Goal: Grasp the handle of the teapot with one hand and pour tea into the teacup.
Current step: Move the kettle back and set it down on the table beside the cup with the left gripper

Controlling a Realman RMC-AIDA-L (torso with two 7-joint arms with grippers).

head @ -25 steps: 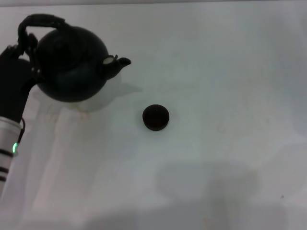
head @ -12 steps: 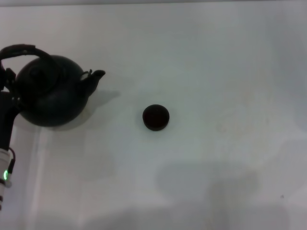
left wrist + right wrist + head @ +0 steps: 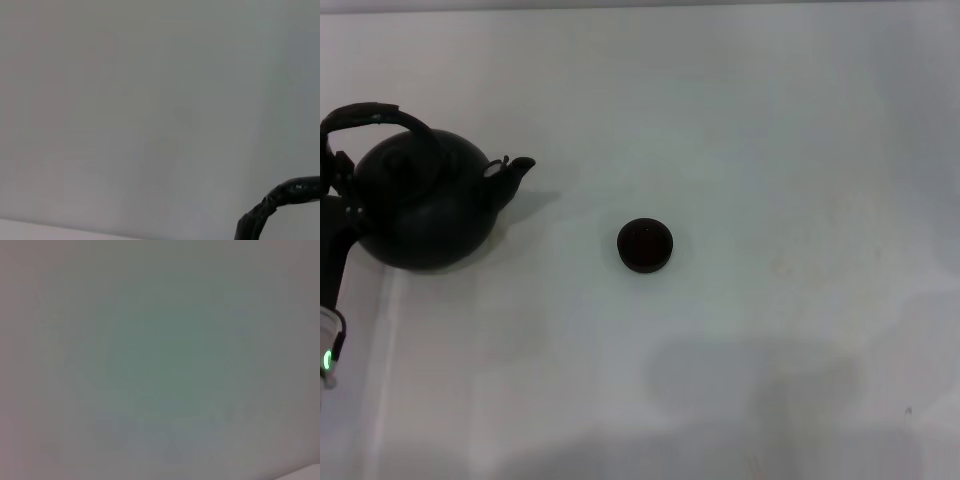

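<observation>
The black teapot (image 3: 420,210) stands upright at the left of the white table, on it or just above it, with its spout (image 3: 518,166) pointing right. Its dark arched handle (image 3: 380,115) loops over the lid. My left gripper (image 3: 332,175) is at the handle's left end, at the picture's left edge, and is shut on it. A piece of the handle also shows in the left wrist view (image 3: 280,197). The small dark teacup (image 3: 645,245) sits on the table to the right of the pot, well apart from the spout. My right gripper is out of view.
The white table (image 3: 790,150) stretches to the right and front of the cup. My left arm (image 3: 330,300), with a green light, runs down the left edge. The right wrist view shows only a plain pale surface.
The teapot came down and to the left from a raised, tilted pose near the cup, and now stands level. In the last half second it barely moved. The cup stayed put.
</observation>
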